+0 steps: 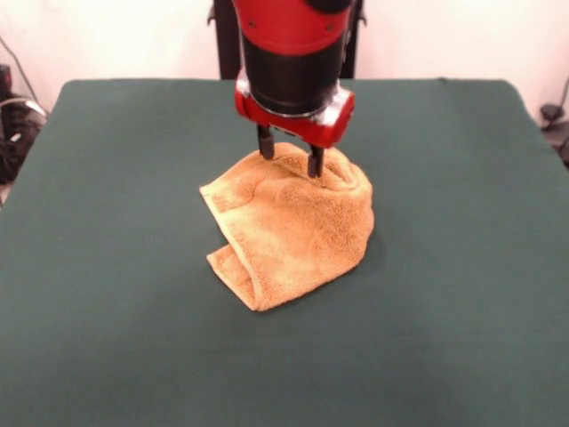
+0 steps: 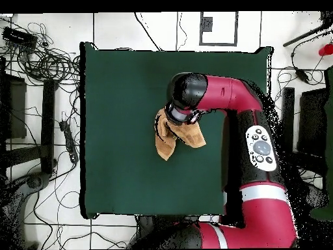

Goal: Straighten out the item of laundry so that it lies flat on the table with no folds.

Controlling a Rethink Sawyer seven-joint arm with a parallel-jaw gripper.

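Note:
The orange-tan towel [image 1: 293, 231] lies crumpled near the middle of the dark green table [image 1: 107, 267], folded over on itself with a doubled hem at its near left corner. My gripper [image 1: 291, 153] points down at a slant over the towel's far edge. It is open, with the two black fingertips [image 1: 265, 144] apart and still above the cloth. In the overhead view the towel [image 2: 170, 140] pokes out from under the arm's wrist [image 2: 185, 97], which hides the gripper. The towel's white label does not show.
The green cloth [image 2: 117, 163] spreads wide on all sides of the towel. The red arm [image 2: 260, 150] reaches in over the table's right side in the overhead view. Cables [image 2: 45, 65] lie on the floor beyond the table's left edge.

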